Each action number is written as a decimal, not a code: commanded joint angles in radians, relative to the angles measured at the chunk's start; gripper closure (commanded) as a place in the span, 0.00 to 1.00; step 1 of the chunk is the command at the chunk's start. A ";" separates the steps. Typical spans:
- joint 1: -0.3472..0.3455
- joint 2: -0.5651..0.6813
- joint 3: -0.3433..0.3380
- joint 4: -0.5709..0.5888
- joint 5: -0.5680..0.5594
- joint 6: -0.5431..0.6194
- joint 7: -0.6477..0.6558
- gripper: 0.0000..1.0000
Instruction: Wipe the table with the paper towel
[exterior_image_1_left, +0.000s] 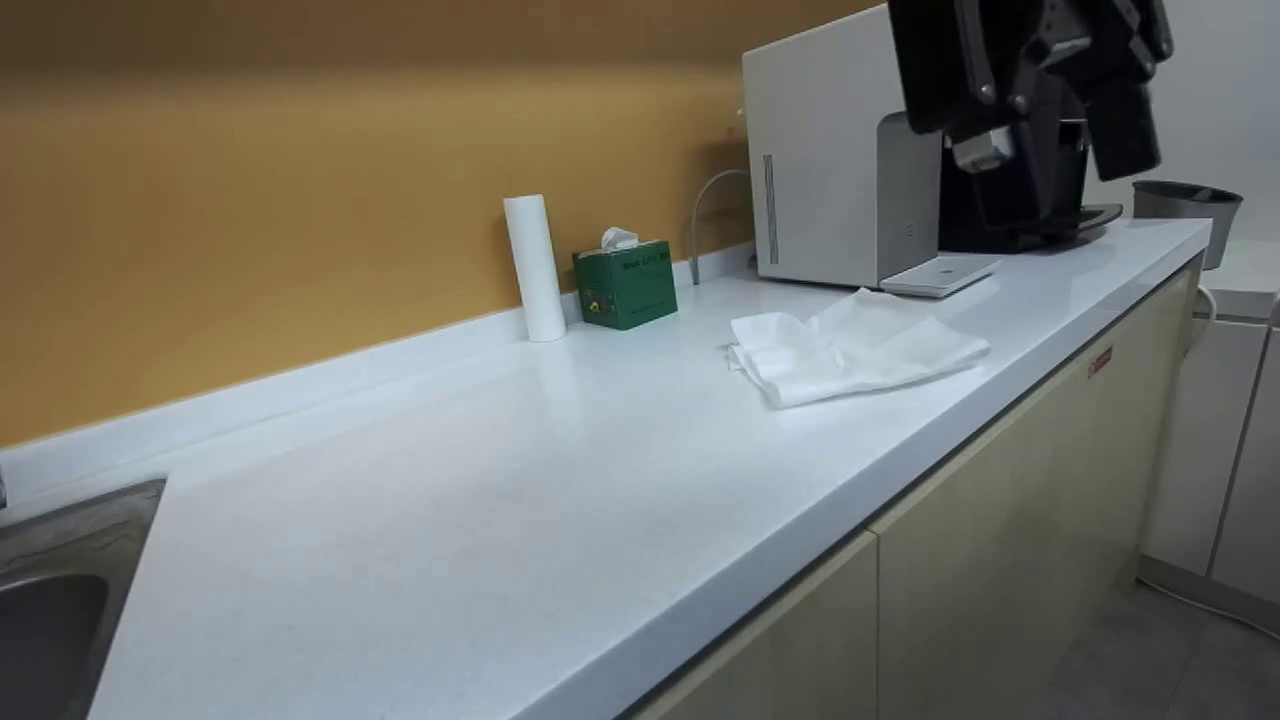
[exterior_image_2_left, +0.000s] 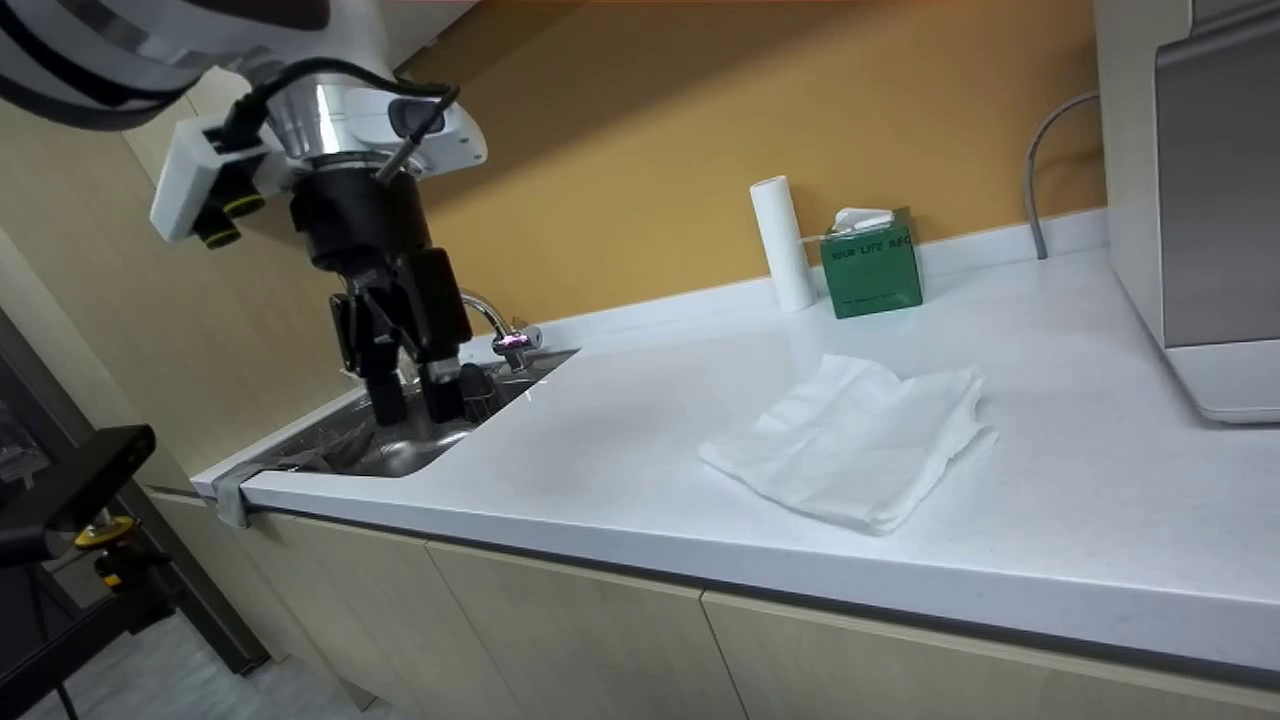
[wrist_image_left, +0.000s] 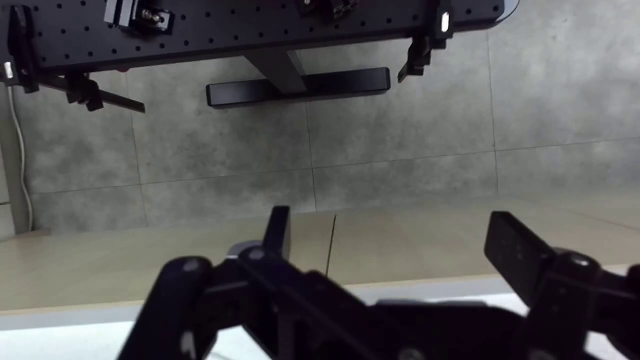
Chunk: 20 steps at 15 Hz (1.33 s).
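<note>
Long glossy white slab worktop (exterior_image_2_left: 620, 440): in the wrist view only its front strip is caught, at six o'clock.
Single white jointed arm (exterior_image_2_left: 350, 45): seen at ten o'clock in an exterior view; no second arm is shown.
White-and-grey box-shaped appliance (exterior_image_2_left: 1215, 230): set on the worktop, at two o'clock in an exterior view.
Sunken grey steel sink (exterior_image_2_left: 405, 458): let into the worktop, at eight o'clock in an exterior view.
Rumpled thin white paper towel (exterior_image_2_left: 850, 445): laid loosely folded near the front edge, between sink and appliance; no clear long axis can be told.
Upright white cylindrical roll (exterior_image_2_left: 783, 245): stood near the back edge, at eleven o'clock from the paper towel.
Green cube-shaped tissue box (exterior_image_2_left: 870, 275): placed just beside the roll, at twelve o'clock from the paper towel.
Black two-fingered claw (exterior_image_2_left: 416, 400): held raised and empty, its fingers (wrist_image_left: 517, 255) wide apart. From it, in an exterior view, the paper towel is found just past three o'clock, well apart and lower. On this offset the coming move is judged to turn: a carry toward three o'clock, then a descent, seems to be called for before any wiping.
</note>
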 joint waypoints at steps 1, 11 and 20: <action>-0.059 -0.006 -0.028 -0.023 -0.090 0.093 0.091 0.00; -0.189 0.173 -0.197 0.030 -0.115 0.437 0.050 0.00; -0.167 0.431 -0.222 0.135 -0.161 0.605 0.082 0.00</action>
